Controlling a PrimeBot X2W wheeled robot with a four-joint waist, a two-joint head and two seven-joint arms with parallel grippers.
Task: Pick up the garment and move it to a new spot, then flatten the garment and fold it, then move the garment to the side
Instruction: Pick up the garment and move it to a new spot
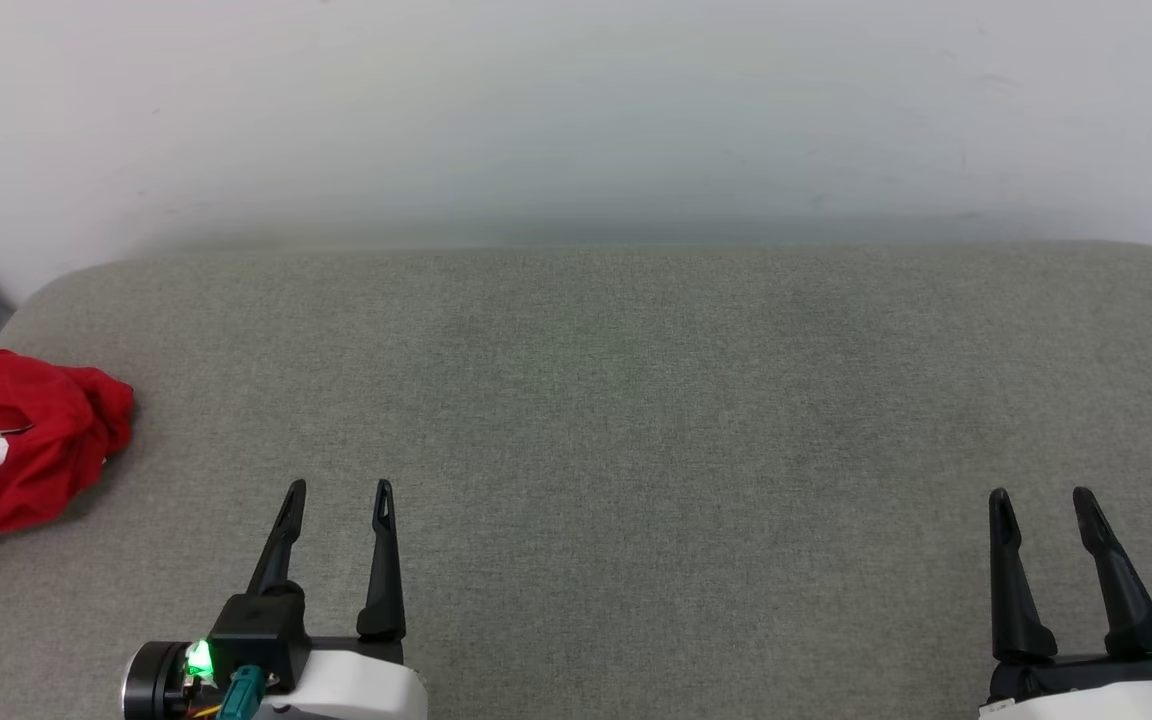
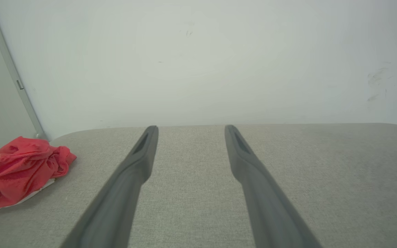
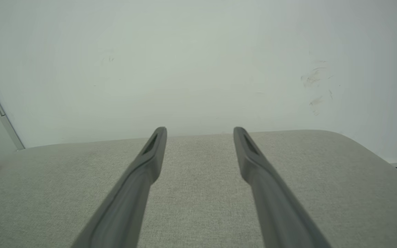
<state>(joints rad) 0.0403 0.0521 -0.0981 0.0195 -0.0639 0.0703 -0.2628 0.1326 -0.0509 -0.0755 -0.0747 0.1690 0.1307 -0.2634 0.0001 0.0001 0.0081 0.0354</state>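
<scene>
Pickup unstarted: left end effector [image 1: 339,487] and right end effector [image 1: 1040,494] spread, empty; the left should reach left for the crumpled garment [image 1: 36,430]

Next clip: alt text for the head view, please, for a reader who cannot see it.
A crumpled red garment with a white striped sleeve lies untouched at the far left edge of a grey fabric surface. The left pincer and right pincer hover open and empty at the lower left and lower right, fingers pointing toward a pale wall.

Head looks down; wrists low, forward; shared grey pad [image 1: 636,420].
</scene>
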